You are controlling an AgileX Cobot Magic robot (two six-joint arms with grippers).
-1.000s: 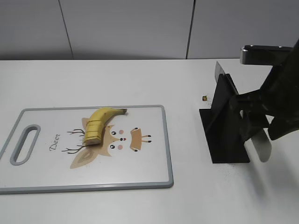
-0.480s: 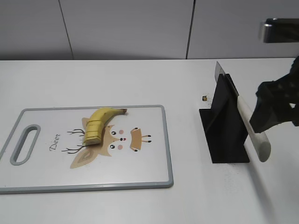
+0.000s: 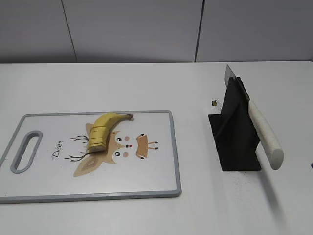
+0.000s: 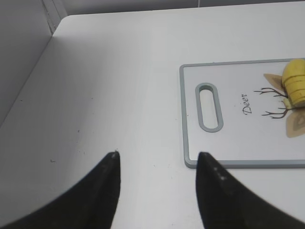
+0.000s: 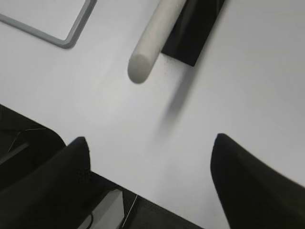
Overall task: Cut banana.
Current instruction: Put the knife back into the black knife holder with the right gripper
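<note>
The banana (image 3: 103, 130) lies on the grey-rimmed cutting board (image 3: 161, 161), curved, with its thick end cut into several slices; the sliced end also shows in the left wrist view (image 4: 295, 86). The knife (image 3: 263, 133), white-handled, rests in the black stand (image 3: 234, 132); its handle (image 5: 152, 45) shows in the right wrist view. My left gripper (image 4: 157, 157) is open and empty over bare table beside the board's handle corner. My right gripper (image 5: 150, 140) is open and empty above the table's front edge, short of the knife handle. Neither gripper shows in the exterior view.
The board (image 4: 228, 124) has a handle slot (image 3: 27, 151) at its left end and a deer drawing (image 3: 122, 147) under the banana. A small dark speck (image 3: 214, 103) lies behind the stand. The table's front edge (image 5: 143, 191) drops off below my right gripper.
My right arm has let go of the knife, left it in the stand, and drawn back to the right out of the exterior view. The banana and board have not moved.
</note>
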